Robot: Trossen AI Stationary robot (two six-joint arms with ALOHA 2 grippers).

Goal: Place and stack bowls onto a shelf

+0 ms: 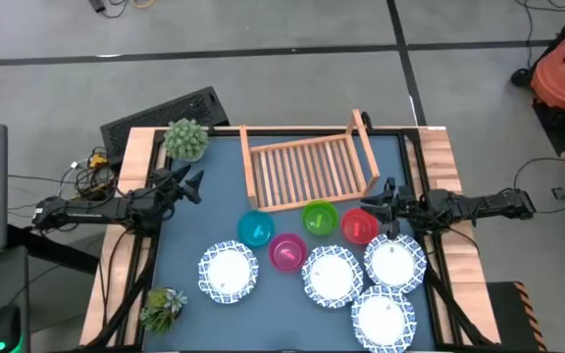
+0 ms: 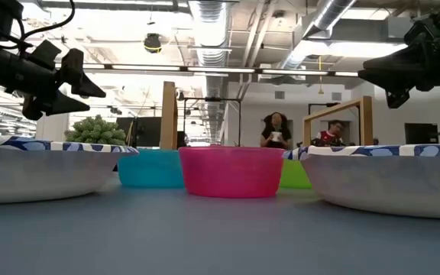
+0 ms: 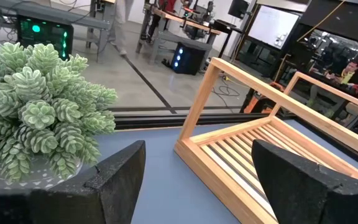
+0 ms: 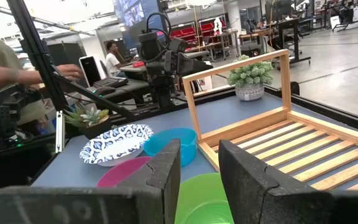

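Observation:
The wooden shelf (image 1: 307, 169) lies at the table's far middle, with no bowl on it. In front of it stand the teal (image 1: 255, 229), magenta (image 1: 287, 252), green (image 1: 319, 218) and red (image 1: 359, 226) bowls. Several white blue-rimmed bowls lie nearer the front edge, one at the left (image 1: 228, 272) and three at the right (image 1: 393, 262). My left gripper (image 1: 192, 186) is open, above the table's left side near the potted plant (image 1: 186, 139). My right gripper (image 1: 379, 201) is open, above the red bowl and touching nothing.
A second small plant (image 1: 162, 309) stands at the near left corner. A black box-like case lies beyond the far left edge. People sit in the room behind the table (image 2: 276, 130). There is bare table between the left gripper and the teal bowl.

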